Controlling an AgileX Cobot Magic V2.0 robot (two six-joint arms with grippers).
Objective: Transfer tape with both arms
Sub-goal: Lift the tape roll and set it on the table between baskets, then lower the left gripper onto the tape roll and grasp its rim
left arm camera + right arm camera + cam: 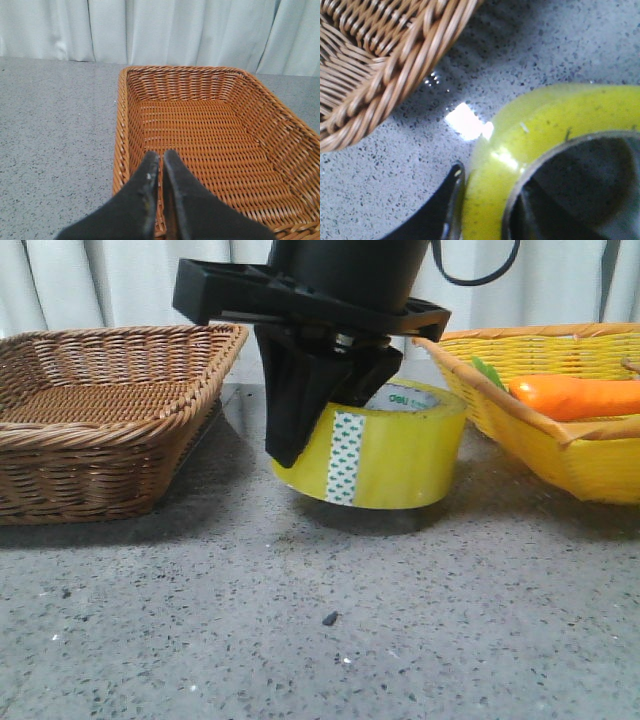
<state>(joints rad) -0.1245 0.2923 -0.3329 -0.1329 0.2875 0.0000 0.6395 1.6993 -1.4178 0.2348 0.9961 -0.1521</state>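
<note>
One roll of tape (385, 455) pinched through its wall by right gripper (320, 405), tilted off table (320, 640); left gripper (161, 170) fingers pressed together over brown basket (200, 125).

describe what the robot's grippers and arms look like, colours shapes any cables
Both are matte black plastic. The right gripper has a flat angular cross plate under a round black wrist, wedge-shaped ribbed fingers, and a black cable looping behind. The left gripper shows two smooth tapered black fingers with pale scuffs. No markings are visible.
</note>
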